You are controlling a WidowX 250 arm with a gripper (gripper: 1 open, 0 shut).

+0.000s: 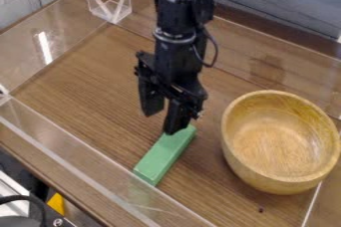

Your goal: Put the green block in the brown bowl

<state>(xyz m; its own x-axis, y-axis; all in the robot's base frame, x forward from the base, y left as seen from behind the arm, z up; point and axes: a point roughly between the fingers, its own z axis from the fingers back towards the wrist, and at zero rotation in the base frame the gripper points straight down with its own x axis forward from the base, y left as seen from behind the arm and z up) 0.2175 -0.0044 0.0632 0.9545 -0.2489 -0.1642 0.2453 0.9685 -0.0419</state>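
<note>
The green block (pixel 160 161) lies flat on the wooden tabletop, running diagonally from lower left to upper right. My gripper (pixel 162 113) points straight down just over the block's far end. Its two black fingers stand apart, and the right finger (pixel 178 119) hides the block's upper tip. I cannot tell whether the fingers touch the block. Nothing is held. The brown bowl (pixel 229 136) stands empty to the right of the block, a short gap away.
A low clear acrylic wall (pixel 80 156) fences the tabletop along the front and left. A small clear plastic stand (pixel 110 4) sits at the back left. The black arm rises from the gripper towards the top of the view.
</note>
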